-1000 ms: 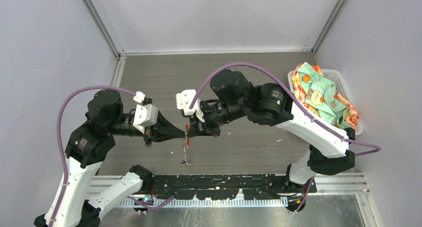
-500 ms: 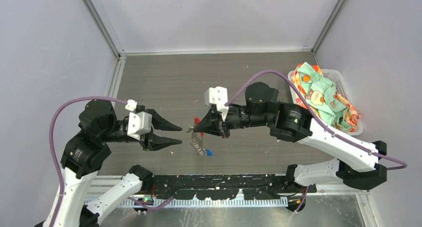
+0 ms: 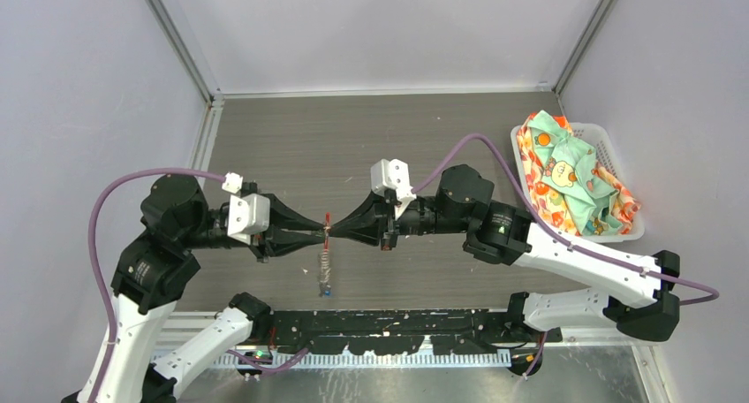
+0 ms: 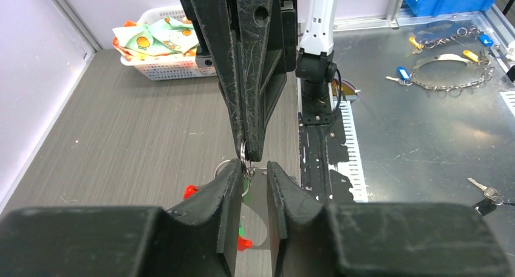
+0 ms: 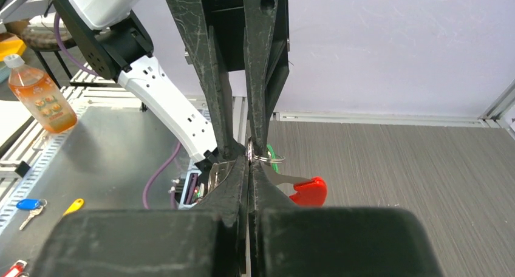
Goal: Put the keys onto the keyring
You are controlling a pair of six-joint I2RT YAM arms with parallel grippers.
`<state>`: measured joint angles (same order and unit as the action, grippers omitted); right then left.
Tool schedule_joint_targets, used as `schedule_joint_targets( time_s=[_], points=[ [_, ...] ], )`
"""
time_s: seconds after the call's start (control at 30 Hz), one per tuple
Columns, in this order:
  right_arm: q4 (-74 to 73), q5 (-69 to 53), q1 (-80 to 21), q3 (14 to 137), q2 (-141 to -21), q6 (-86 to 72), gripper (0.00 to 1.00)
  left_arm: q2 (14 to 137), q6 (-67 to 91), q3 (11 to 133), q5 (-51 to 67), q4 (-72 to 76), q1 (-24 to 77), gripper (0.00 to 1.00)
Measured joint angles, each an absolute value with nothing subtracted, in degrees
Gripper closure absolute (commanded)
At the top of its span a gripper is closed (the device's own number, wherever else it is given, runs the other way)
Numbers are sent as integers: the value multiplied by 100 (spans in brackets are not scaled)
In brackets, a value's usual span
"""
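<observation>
The keyring [image 3: 326,260] hangs in the air over the middle of the table, its chain dangling below a silver ring [image 4: 243,157]. A blue-headed key [image 3: 327,290] hangs at the chain's bottom end. A red-headed piece [image 5: 308,191] and a bit of green [image 5: 274,153] hang by the ring. My right gripper [image 3: 332,233] comes in from the right and is shut on the ring [image 5: 250,148]. My left gripper [image 3: 322,235] meets it tip to tip from the left. Its fingertips [image 4: 234,175] stand a narrow gap apart around the ring's edge.
A white basket [image 3: 611,148] full of patterned cloth stands at the table's right edge. A black rail [image 3: 389,323] runs along the near edge. On the metal bench beyond lie loose keys and chains [image 4: 452,76], and an orange bottle [image 5: 41,95] stands there.
Half a second ago my left gripper was drawn back to the left with its jaws wide. The right gripper has now brought the ring to it, and the left jaws are much narrower. The right gripper kept hold throughout.
</observation>
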<state>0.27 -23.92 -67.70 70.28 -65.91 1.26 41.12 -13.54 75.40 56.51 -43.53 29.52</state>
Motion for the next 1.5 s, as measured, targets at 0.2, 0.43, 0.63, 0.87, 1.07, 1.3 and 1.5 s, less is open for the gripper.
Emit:
schedule_joint_targets(
  time_s=[0.2,0.43,0.63,0.87,1.07,1.3,1.5],
  points=[
    [397,-2418,-6770,6884,-6582,-36,99,4156,-1380,7564,5651,-4351,2952,91],
    [434,-2460,-6768,6858,-6580,-71,91,4182,-1398,7605,5599,-4405,2952,100],
    [-460,-2405,-6768,7338,-6602,130,71,4274,-1570,7677,5546,-4552,2963,100],
    [-1662,-2390,-6768,8569,-6740,532,59,4394,-1691,7811,5452,-4908,2963,100],
    [-2670,-2399,-6768,9395,-7170,943,59,4541,-1649,7950,5450,-5024,2963,100],
    [-3962,-2440,-6768,10466,-8195,1363,71,4613,-1647,7972,5463,-5142,2963,100],
    [-4609,-2532,-6764,10847,-8442,1575,80,4615,-1675,7972,5443,-5264,2961,100]
  ],
)
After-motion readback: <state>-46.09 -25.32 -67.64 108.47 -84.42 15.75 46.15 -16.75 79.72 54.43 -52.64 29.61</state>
